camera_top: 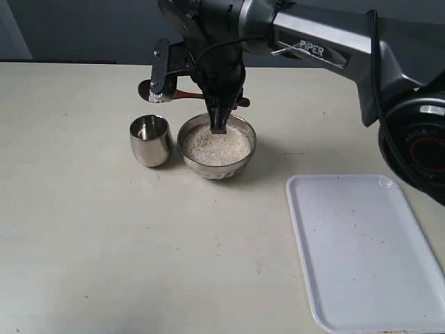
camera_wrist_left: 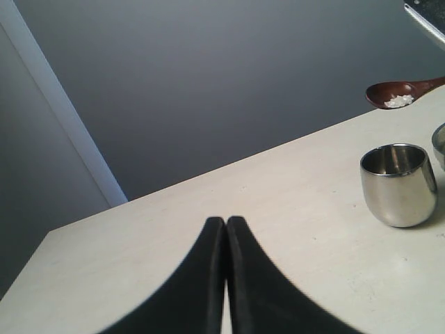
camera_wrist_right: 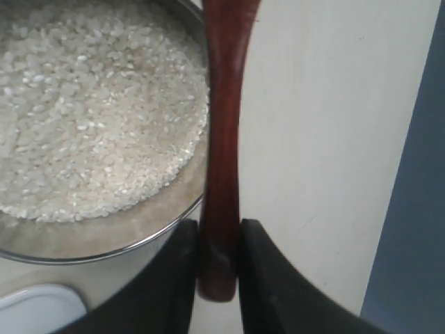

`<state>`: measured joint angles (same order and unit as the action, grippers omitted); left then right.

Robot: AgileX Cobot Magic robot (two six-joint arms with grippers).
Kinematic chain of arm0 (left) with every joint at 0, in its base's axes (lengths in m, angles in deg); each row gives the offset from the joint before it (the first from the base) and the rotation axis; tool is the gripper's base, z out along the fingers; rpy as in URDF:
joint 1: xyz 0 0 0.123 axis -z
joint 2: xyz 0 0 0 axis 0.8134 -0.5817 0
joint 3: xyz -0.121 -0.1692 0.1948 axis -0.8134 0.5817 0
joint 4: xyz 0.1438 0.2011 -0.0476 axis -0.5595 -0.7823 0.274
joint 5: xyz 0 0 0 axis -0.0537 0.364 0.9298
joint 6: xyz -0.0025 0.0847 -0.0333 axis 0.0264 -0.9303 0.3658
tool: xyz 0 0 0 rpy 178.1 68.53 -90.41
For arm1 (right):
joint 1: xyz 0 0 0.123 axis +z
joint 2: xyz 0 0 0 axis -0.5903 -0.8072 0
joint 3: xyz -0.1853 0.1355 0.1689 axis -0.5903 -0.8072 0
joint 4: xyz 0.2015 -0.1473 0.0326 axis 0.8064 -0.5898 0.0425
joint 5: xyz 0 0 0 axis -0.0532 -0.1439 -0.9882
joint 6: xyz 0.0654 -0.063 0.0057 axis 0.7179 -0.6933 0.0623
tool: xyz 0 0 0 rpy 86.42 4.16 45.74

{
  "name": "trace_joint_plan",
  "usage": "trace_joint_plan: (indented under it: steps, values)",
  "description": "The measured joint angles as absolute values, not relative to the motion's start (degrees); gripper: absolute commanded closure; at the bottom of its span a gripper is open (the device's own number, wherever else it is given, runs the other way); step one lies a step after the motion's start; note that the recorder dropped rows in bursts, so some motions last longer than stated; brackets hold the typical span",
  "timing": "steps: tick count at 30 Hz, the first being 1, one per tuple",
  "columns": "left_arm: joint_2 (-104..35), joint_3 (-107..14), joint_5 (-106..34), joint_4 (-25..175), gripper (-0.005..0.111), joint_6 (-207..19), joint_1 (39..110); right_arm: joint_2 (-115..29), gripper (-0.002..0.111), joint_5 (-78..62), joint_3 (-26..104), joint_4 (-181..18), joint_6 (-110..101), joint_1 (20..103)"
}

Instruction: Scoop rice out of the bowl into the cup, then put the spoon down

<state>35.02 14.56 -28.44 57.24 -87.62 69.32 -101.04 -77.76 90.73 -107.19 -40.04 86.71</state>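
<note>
The right tool [camera_wrist_right: 219, 236] is clamped tight on the spoon [camera_wrist_right: 222, 104] near the end of its handle, which crosses above the rim of the bowl [camera_top: 217, 169] of rice [camera_top: 215, 144]. The spoon's head carries only a few grains and hangs up by the cup [camera_wrist_left: 398, 184]; I cannot tell whether it is squarely over the mouth. The left tool [camera_wrist_left: 226, 226] is closed on nothing, high over the tabletop [camera_top: 104, 243]. Tipping too soon would likely scatter grains past the narrow rim. With a grip so far back, the spoon may also swivel.
</note>
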Motion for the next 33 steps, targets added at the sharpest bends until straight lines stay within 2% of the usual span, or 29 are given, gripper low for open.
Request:
trace_joint_plan:
  steps: [33]
  values:
    - [35.0,14.6,-28.4,57.2,0.106,-87.6,69.3,-105.1,0.109,-72.9,90.7,-114.8,-35.0,90.1]
